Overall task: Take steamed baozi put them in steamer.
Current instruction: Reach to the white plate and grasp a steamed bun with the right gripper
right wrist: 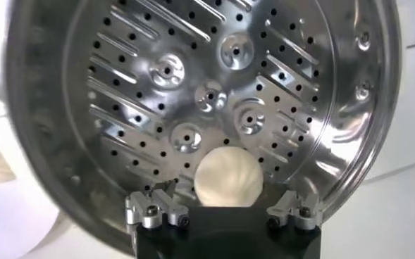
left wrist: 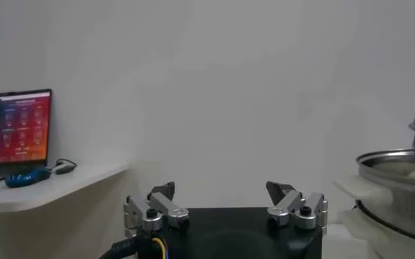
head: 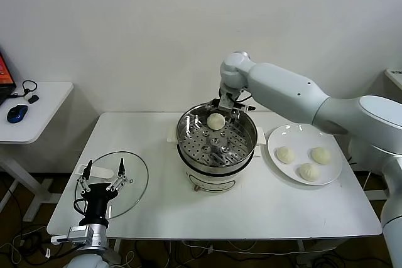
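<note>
One baozi (head: 215,120) lies on the perforated tray at the far side of the steamer (head: 188,149). My right gripper (head: 223,110) hangs just above it, open. In the right wrist view the bun (right wrist: 228,177) rests on the tray (right wrist: 193,91), between the spread fingers of that gripper (right wrist: 227,191) and clear of both. Three more baozi (head: 308,171) lie on the white plate (head: 304,139) to the right of the steamer. My left gripper (head: 104,167) is parked at the table's front left, open and empty (left wrist: 221,188).
A round glass lid (head: 135,174) lies flat on the table under the left gripper. A side table at the far left carries a blue mouse (head: 17,113) and a laptop (left wrist: 17,134). The steamer's rim (left wrist: 397,183) shows in the left wrist view.
</note>
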Robot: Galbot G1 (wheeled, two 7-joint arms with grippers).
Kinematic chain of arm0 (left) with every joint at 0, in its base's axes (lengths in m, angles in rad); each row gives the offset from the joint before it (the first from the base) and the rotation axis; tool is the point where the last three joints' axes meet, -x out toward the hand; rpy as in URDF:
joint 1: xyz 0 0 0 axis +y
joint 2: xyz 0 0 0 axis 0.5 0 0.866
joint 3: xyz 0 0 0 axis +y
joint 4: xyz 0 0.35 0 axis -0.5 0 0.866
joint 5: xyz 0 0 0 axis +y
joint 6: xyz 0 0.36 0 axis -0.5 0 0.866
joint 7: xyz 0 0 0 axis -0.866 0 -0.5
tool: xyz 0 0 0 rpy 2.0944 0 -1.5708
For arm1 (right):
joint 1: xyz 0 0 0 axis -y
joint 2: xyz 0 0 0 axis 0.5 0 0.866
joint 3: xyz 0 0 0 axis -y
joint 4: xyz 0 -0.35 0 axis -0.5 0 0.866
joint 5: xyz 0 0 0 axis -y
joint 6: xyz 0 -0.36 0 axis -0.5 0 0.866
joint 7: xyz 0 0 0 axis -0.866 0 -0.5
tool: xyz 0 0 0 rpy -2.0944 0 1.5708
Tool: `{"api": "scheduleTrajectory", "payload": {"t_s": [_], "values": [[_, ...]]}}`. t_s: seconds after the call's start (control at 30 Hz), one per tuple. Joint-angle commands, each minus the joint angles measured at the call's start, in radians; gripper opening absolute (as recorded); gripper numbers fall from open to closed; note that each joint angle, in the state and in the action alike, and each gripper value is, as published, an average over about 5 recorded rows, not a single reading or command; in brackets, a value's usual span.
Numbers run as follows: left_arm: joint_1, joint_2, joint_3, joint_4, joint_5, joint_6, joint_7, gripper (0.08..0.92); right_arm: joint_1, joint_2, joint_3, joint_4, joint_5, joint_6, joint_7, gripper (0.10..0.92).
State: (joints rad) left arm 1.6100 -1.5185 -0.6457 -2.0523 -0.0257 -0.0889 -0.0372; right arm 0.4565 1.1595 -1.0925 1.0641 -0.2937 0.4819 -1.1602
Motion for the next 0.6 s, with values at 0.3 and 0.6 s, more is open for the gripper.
{"api": "scheduleTrajectory", "payload": {"t_s": [0.3, 0.6], "values": [[-0.005, 0.0, 0.016, -0.015, 0.003, 0.004, 0.001, 0.823, 0.356, -0.325, -0.241, 0.121, 0.584, -0.289, -0.085, 0.823], [-0.006, -0.005, 0.029, -0.029, 0.002, 0.005, -0.001, 0.823, 0.355, -0.496, -0.326, 0.071, 0.626, -0.367, -0.098, 0.823]]}}
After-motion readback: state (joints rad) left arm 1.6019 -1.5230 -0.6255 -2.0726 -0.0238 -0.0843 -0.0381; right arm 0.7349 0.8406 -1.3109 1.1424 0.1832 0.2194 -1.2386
